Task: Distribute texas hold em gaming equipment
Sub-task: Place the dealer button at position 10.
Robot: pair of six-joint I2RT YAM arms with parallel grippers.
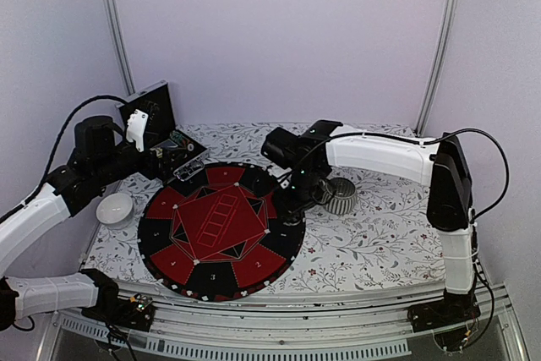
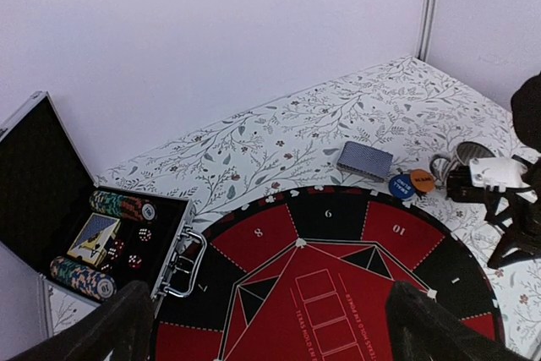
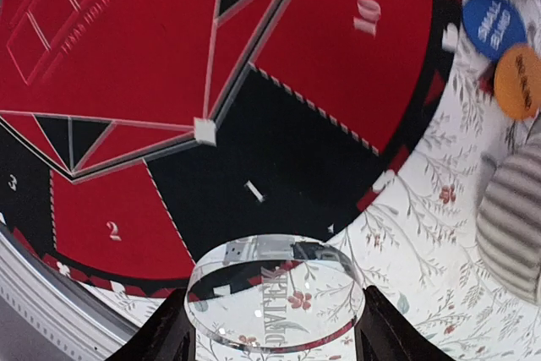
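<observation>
Floral tablecloth (image 3: 423,234) warps through clear disc (image 3: 275,293).

A robot lab booth (plain white walls (image 1: 279,40), aluminium posts (image 1: 116,23)).

I see a round mat (image 1: 221,230) in red and black wedges with white lines and numerals. It sits on a counter (image 1: 380,234) of white cloth printed with grey leafy vines and tiny red flowers. The blue disc (image 3: 494,24) has white lettering, the orange disc (image 3: 518,82) dark lettering, and the clear disc (image 3: 275,293) faint lettering. The cards (image 2: 365,161) show grey-blue backs. The chips (image 2: 122,205) have striped edges, the case (image 2: 42,175) is black, and the cup (image 3: 516,217) is ribbed silver.
</observation>
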